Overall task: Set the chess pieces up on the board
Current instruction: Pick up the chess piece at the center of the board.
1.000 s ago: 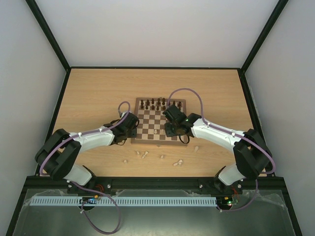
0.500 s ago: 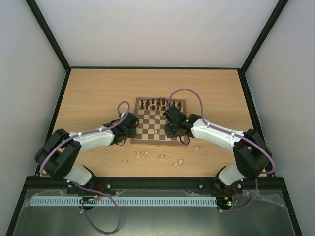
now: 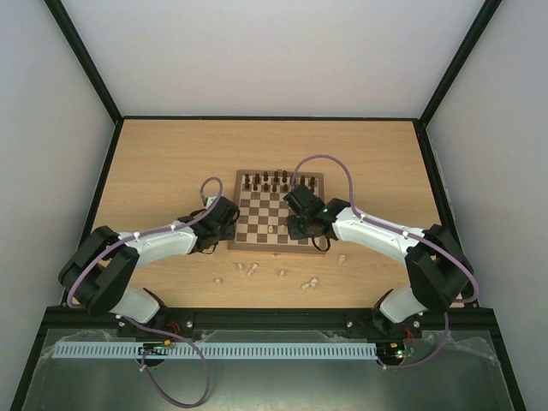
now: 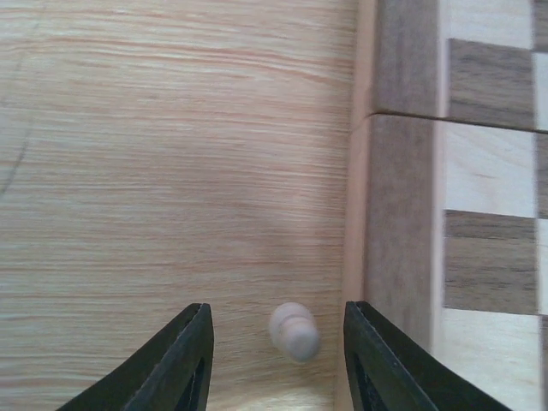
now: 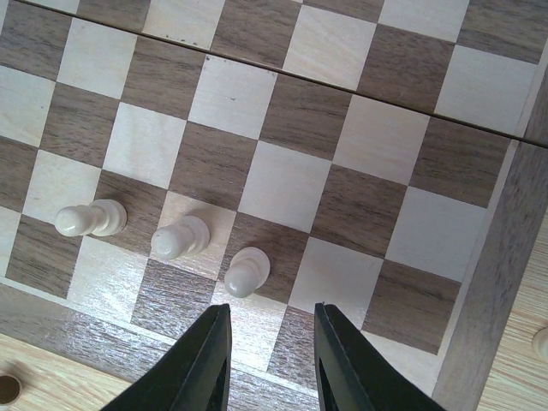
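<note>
The left gripper hangs low over the table, just off the left edge of the board. Its jaws are open. A pale pawn sits on the table between them, just beside the board's brown border. It is closer to the right-hand finger than to the other, and bare wood shows on both sides of it, so neither finger touches it.

The right gripper is over the near right part of the board. Its jaws stand a little apart with nothing between them; only board squares show in the gap. Three pale pieces stand in a slanting line on the near rows, to the left of this gripper. The closest one is just beyond the tip of the left-hand finger and is not inside the jaws.

The dark pieces line the far edge of the board. Loose pale pieces lie scattered on the table between the board's near edge and the arm bases. One more lies off the board's near right corner.
</note>
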